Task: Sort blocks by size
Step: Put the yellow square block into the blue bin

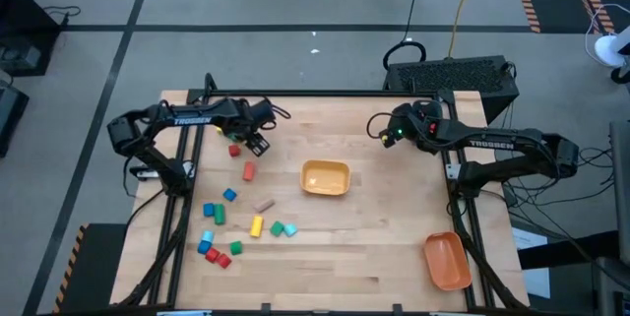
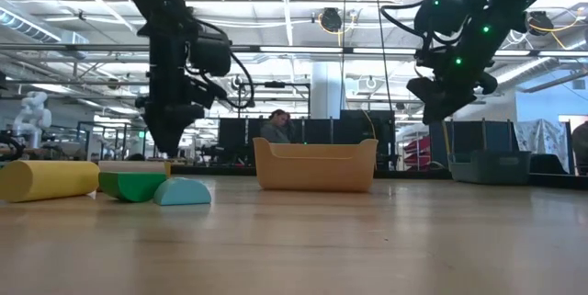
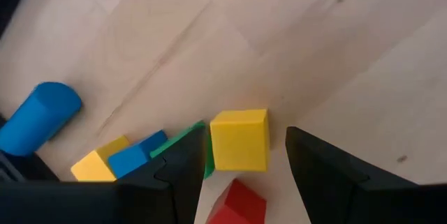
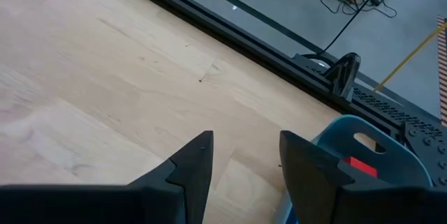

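- my left gripper (image 3: pixel 241 175) hangs low over the far left corner of the table (image 1: pixel 384 247), in the upper left of the high view; fingers spread, nothing pinched.
- the yellow cube (image 3: pixel 239 140) lies straight ahead, centred in the gap between my left fingers (image 3: pixel 183 175), its flat faces square to them. it seems to be touching neither finger, though i can't be sure of that. judgement: a short drop and a squeeze should take it, no sideways shift needed.
- crowding: a red block (image 3: pixel 239 202) sits just beside the cube on the near side, and a green block (image 3: pixel 183 139) lies against its other flank under one finger. that finger could land on the green one.
- a blue cylinder (image 3: pixel 38 116) lies on its side well apart, long axis slanting toward the lower left of the left wrist view.
- the left arm is clearly nearer. my right gripper (image 4: pixel 241 161) hovers high at the far right of the table, fingers apart and empty.
- the main scatter of blocks (image 1: pixel 241 227) lies in the lower left of the high view, the yellow bin (image 1: pixel 325 177) mid-table, the orange bin (image 1: pixel 446 260) lower right.
- the left wrist view alone shows the cube's alignment; the high view shows only a red block and small bits of yellow and green near the gripper.
- the right wrist view alone shows a blue bin (image 4: pixel 391 158) with a red block (image 4: pixel 363 166) inside.
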Motion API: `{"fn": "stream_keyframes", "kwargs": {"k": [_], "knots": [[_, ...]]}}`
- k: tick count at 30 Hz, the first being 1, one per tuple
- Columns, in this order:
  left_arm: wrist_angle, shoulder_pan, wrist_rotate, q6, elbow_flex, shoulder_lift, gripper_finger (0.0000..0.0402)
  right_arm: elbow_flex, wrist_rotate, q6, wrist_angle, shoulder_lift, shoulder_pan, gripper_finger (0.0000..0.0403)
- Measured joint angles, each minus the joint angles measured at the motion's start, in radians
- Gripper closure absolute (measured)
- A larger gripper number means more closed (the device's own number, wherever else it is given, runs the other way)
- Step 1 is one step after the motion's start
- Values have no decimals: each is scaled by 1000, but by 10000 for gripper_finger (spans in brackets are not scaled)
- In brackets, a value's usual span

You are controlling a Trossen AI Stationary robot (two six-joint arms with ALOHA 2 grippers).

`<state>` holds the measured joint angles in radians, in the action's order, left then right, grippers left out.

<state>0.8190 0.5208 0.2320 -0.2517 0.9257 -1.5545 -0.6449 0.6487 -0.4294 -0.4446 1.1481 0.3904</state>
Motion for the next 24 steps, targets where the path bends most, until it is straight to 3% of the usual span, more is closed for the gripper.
{"fn": "stream_keyframes", "kwargs": {"k": [9, 15, 24], "knots": [[1, 4, 11, 3, 0, -85, 203, 0, 0, 4, -1, 0, 0, 253], [0, 15, -50, 25, -1, -116, 205, 0, -1, 8, -2, 0, -1, 253], [-53, 15, -81, 58, 0, -133, 264, 0, 0, 6, -1, 0, -36, 253]]}}
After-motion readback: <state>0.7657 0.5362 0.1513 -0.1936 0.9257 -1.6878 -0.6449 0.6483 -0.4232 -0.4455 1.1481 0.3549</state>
